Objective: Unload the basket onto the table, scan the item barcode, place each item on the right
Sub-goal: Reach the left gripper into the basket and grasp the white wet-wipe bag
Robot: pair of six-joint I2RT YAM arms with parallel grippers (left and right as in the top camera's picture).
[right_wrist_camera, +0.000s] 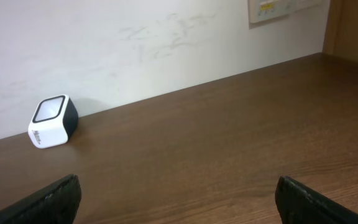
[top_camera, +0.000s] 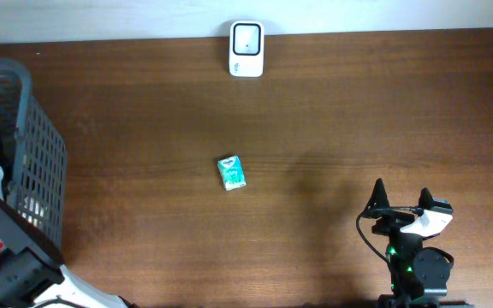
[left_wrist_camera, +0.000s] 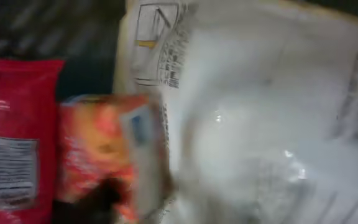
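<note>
Overhead view of a brown wood-grain table (top_camera: 144,103). At 12 o'clock, against the back edge, stands a small white scanner (top_camera: 246,49), a rounded plastic block with a dark glass face. At 9 o'clock sits a dark grey mesh basket (top_camera: 45,145) holding the items to scan. The left arm (top_camera: 11,265) reaches into it from 7 o'clock. Its wrist view is a blur filled with a crinkly white plastic bag (left_wrist_camera: 253,124), a glossy red packet (left_wrist_camera: 14,143) and an orange packet (left_wrist_camera: 98,149). The left gripper's fingers cannot be made out, so I cannot tell whether it is released or grasping anything. A small teal packet (top_camera: 231,172), flat and rectangular, lies at the table's centre. The right gripper (top_camera: 401,190) waits at 5 o'clock, fingers spread wide and empty. The likely trouble is slippery film sliding out of a pinch, two crowded packets lifting together, or a barcode ending up turned away from the scanner's glass.
</note>
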